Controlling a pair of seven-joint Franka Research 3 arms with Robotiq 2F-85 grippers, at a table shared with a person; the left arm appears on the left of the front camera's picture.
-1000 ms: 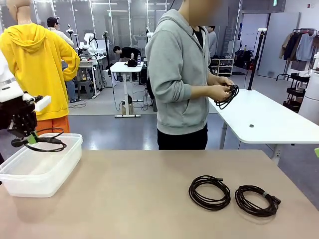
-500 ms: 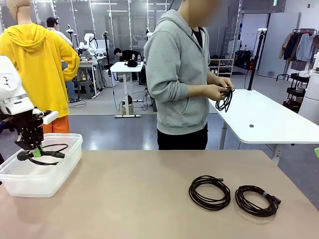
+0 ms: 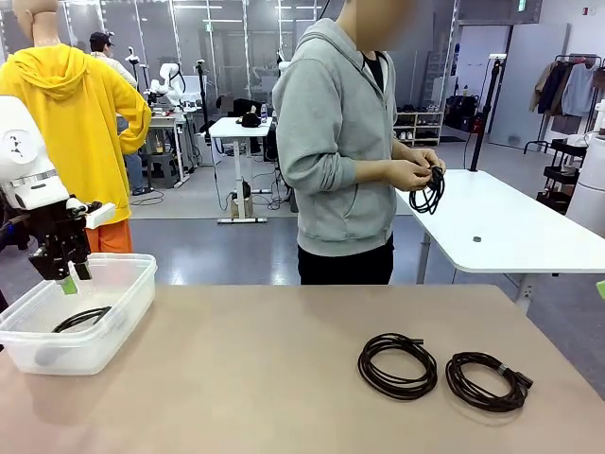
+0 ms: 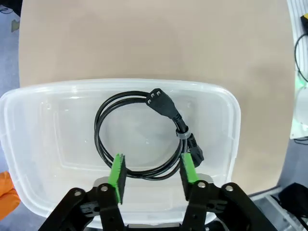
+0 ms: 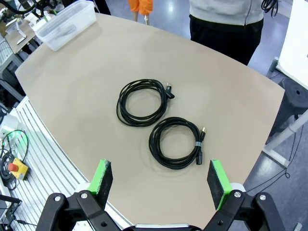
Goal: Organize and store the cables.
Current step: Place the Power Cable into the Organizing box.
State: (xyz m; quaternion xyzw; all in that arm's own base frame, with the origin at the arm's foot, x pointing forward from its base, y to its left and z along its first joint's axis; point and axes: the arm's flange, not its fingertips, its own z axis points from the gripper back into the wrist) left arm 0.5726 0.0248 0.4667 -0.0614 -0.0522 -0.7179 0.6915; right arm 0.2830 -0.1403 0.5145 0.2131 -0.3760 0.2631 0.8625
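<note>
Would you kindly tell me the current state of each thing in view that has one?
Clear plastic bin: lidless, holding one cable.
Black coiled cable in the bin: lying flat, loose.
Left gripper: jaws open, empty, above the bin.
Right gripper: jaws open, empty.
Two black coiled cables: flat on the tan table, apart.
Black cable in the person's hands: held, looped.

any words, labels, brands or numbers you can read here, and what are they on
No text can be read in any view.
Green sign near the ceiling: too small to read.
Dark mark on the left arm's white housing: blurred, unreadable.
Cable in the plastic bin: no print visible on plug or cord.
</note>
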